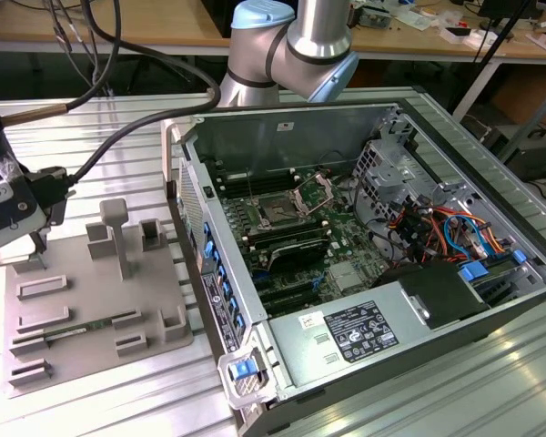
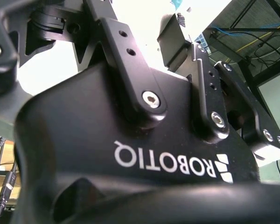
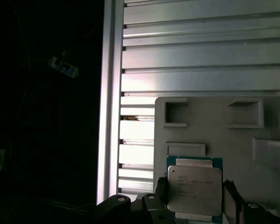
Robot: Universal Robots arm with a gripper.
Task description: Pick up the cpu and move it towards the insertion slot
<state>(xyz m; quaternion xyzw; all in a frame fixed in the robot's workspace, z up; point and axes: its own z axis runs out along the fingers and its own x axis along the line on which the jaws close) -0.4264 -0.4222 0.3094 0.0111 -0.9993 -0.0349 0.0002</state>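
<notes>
The claw (image 3: 194, 185) pinches the cpu (image 3: 194, 192) by opposite edges above the tray (image 3: 270, 121). Light, stiff, probably delicate: edges suit it.

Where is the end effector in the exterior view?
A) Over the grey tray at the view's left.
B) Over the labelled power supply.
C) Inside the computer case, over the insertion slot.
A: the end effector hangs over the grey tray at the exterior view's left, outside the computer case and apart from the insertion slot.
</notes>
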